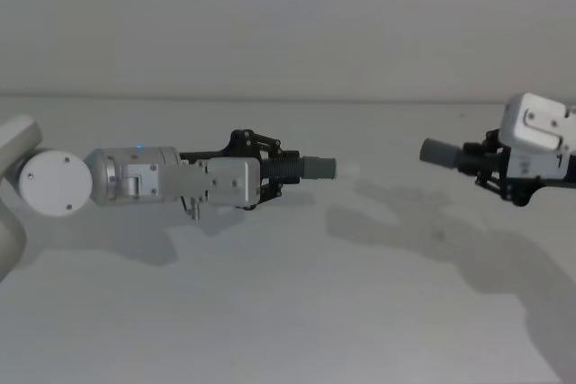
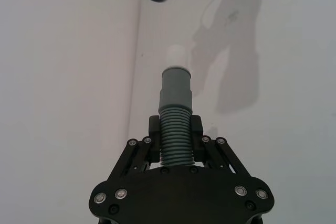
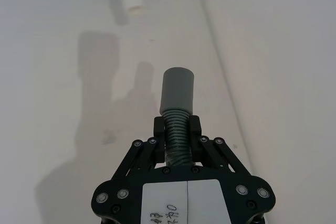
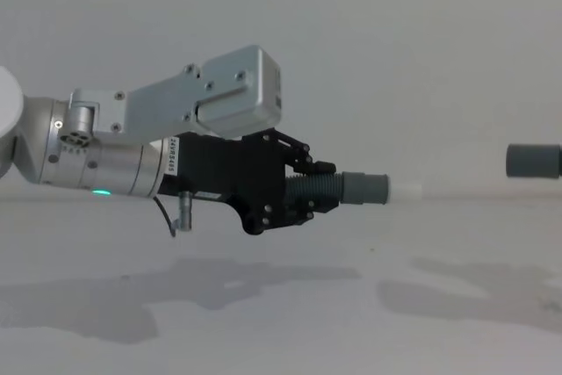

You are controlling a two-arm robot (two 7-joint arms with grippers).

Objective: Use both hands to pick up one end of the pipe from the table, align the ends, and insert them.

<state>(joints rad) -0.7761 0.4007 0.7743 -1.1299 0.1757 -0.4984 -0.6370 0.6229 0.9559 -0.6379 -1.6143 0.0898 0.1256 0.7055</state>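
Clamps left gripper (image 2: 174, 127) fingers on white-tipped end (image 2: 177, 85), right gripper (image 3: 177, 127) fingers on plain end (image 3: 177, 90); label (image 3: 186, 203) handwriting unreadable.

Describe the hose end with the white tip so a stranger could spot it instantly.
Follow the left arm's silver wrist to the left gripper, shut on ribbed grey hose. The cuff poking out past it is the one: unlike the plain cuff at the right gripper opposite, it ends in a narrower white tip.
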